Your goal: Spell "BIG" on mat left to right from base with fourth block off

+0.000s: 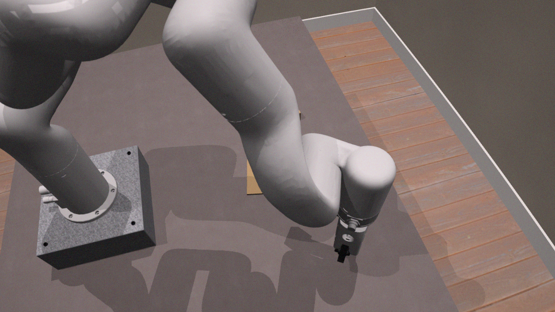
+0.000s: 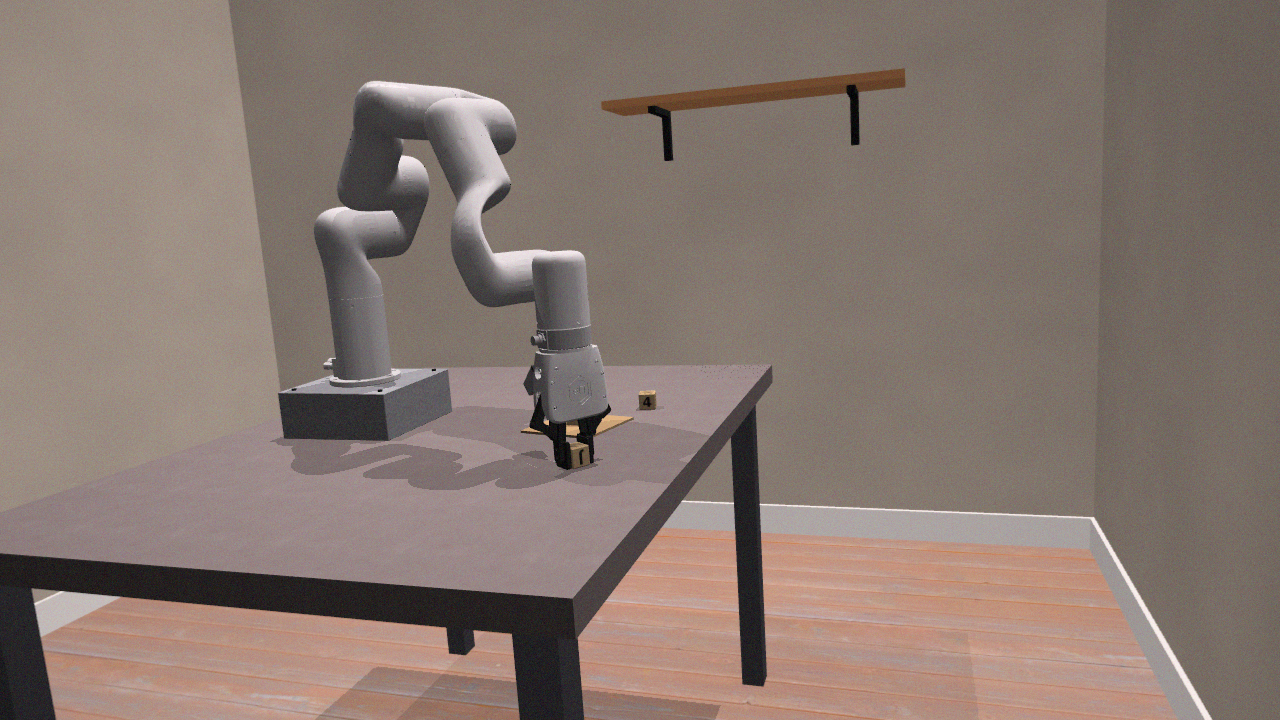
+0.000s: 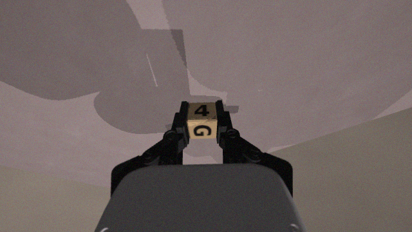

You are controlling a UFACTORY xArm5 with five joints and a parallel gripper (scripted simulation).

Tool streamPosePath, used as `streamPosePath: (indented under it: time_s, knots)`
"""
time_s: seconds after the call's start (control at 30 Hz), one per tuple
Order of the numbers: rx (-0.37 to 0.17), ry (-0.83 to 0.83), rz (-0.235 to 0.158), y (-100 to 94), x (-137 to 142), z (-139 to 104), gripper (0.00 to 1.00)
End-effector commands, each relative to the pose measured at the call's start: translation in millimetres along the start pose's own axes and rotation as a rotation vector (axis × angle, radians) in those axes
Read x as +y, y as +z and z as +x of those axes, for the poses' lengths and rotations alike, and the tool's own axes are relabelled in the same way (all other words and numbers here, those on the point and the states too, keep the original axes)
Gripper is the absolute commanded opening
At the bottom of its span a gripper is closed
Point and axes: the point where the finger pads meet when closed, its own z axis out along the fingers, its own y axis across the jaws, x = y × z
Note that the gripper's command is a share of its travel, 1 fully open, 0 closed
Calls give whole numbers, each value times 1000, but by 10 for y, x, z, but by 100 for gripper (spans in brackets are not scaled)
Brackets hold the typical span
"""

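Note:
My gripper (image 1: 341, 258) (image 2: 574, 454) (image 3: 202, 110) points down at the table, its black fingers pressed against two opposite sides of a wooden block (image 2: 580, 455) (image 3: 202, 129). It is shut on this block, low at the table top, off the mat. The block's top face bears a G and the side face toward the wrist camera a 4. The yellow mat (image 1: 254, 184) (image 2: 617, 421) lies flat behind the gripper, partly hidden by the arm or gripper. Another block (image 2: 647, 401) with a 4 on its side stands off the mat; its letter is not visible. The other two blocks are not visible.
The arm's grey base block (image 1: 125, 186) (image 2: 335, 417) stands on the table (image 1: 201, 236) (image 2: 295, 528). The table's long edge lies to the gripper's right in the top and exterior views. A wall shelf (image 2: 760, 92) is far behind. The arm covers much of the top view.

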Motion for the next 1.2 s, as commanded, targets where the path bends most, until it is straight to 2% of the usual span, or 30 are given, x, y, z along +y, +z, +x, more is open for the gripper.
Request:
streamPosePath:
  time_s: [0.0,0.37,0.5,0.67,0.73,1.0,1.17]
  knots:
    - [-4,0,-1,-15,3,-15,27]
    - [-4,0,-1,-16,3,-15,27]
    - [-4,0,-1,-74,2,-15,27]
    - [-4,0,-1,-340,4,-14,27]
    - [-4,0,-1,-340,4,-14,27]
    - [-4,0,-1,-903,11,-11,27]
    - [-4,0,-1,-1010,12,-10,27]
